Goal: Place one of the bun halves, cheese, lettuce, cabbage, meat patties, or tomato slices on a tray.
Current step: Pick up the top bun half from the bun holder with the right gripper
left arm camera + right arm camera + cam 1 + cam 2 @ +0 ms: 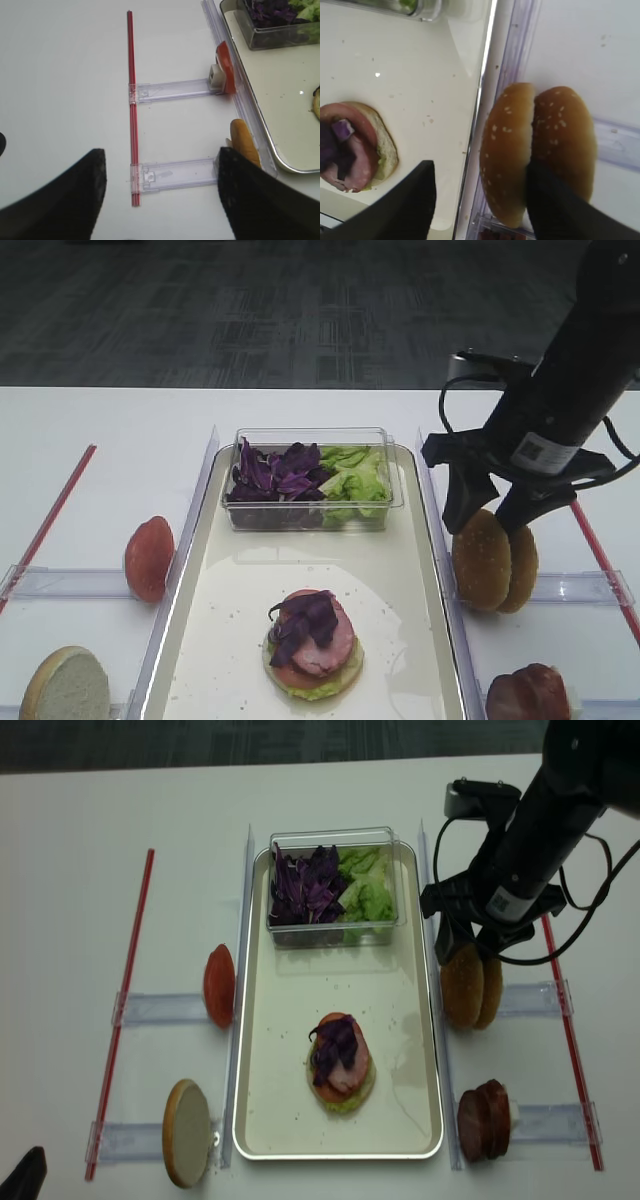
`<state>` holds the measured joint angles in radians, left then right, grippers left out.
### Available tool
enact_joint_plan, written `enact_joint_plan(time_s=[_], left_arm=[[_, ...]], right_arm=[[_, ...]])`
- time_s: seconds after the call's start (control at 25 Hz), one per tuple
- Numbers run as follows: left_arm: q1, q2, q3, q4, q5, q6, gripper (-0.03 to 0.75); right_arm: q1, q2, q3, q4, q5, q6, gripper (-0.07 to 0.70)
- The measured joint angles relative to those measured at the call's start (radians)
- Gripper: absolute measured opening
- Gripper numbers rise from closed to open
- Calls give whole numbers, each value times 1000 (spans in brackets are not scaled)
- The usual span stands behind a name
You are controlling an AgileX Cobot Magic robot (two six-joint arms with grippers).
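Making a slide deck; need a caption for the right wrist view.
Right gripper straddling one of two upright sesame bun halves beside the tray.

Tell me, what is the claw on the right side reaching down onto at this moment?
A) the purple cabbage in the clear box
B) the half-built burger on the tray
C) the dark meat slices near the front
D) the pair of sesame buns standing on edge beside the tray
D: the right claw has its open fingers straddling the nearer of the two sesame buns standing just outside the tray.
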<state>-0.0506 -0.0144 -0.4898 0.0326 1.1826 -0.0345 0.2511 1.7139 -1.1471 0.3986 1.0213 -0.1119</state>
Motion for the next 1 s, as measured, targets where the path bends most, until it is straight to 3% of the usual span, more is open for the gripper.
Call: enact_joint_plan(time_s=[0.56,0.8,1.0], left_arm=[[0,0,0,3,0,0,440],[0,0,0,5,0,0,440],[0,0,0,5,0,0,440]], right_arm=[[2,44,0,-3,6,13,424],[2,44,0,-3,10,13,330],[2,54,0,-7,16,13,309]])
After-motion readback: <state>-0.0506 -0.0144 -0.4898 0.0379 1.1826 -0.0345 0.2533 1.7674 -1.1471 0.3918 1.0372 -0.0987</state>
